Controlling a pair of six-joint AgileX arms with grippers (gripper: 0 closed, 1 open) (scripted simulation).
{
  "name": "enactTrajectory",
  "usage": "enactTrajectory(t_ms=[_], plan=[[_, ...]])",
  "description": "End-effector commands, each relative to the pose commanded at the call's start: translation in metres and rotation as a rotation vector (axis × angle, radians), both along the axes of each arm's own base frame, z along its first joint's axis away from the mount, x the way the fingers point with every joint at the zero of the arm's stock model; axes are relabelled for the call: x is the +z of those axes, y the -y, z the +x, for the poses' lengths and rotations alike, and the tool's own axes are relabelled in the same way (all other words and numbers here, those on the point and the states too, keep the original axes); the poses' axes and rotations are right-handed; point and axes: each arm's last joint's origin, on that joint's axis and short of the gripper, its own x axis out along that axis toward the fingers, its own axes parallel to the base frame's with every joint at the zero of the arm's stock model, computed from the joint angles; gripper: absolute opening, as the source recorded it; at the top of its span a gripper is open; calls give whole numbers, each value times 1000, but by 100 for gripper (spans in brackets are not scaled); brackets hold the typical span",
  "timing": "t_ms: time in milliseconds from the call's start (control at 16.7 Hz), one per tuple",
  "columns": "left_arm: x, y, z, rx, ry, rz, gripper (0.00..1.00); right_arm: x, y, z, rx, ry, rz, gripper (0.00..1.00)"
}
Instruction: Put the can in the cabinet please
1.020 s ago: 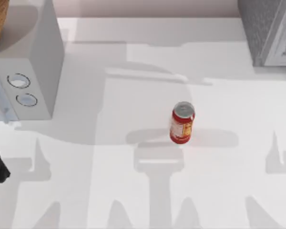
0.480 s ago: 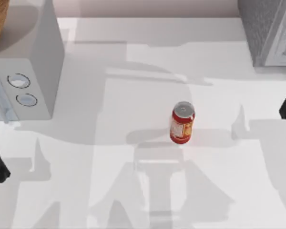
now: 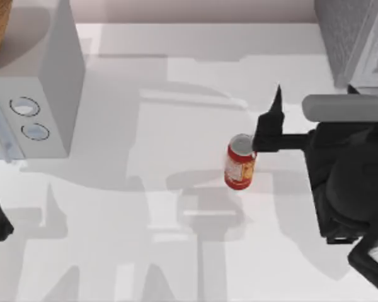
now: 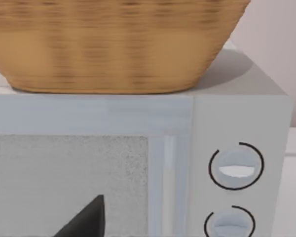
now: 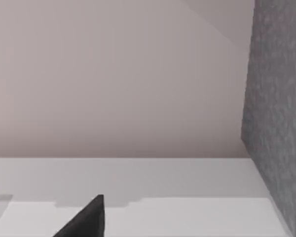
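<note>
left arm parked at the counter's (image 3: 176,264) left edge. the can (image 3: 240,162) stands upright mid-counter, long axis vertical, just left of the right end effector (image 3: 269,129), clearly the nearer one; can't tell if it's open

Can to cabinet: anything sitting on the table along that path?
Nothing visible does. The can stands mid-table, the cabinet at the far right corner, with bare table between. The right gripper is right beside the can.
</note>
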Motion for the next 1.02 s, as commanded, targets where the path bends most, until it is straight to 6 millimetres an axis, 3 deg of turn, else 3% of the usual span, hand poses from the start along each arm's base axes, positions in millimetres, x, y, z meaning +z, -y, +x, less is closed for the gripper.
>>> enactTrajectory(t_ms=[300,540,720,1020], plan=[[0,0,0,0,0,0,100,-72,-57,-12,-9,-6,-4,100],[0,0,0,0,0,0,100,-120,-78,-32,-14,-9,-4,100],[0,0,0,0,0,0,100,-137,-83,-41,-15,-10,-4,100],[0,0,0,0,0,0,100,-139,-84,-42,-15,-10,-4,100]])
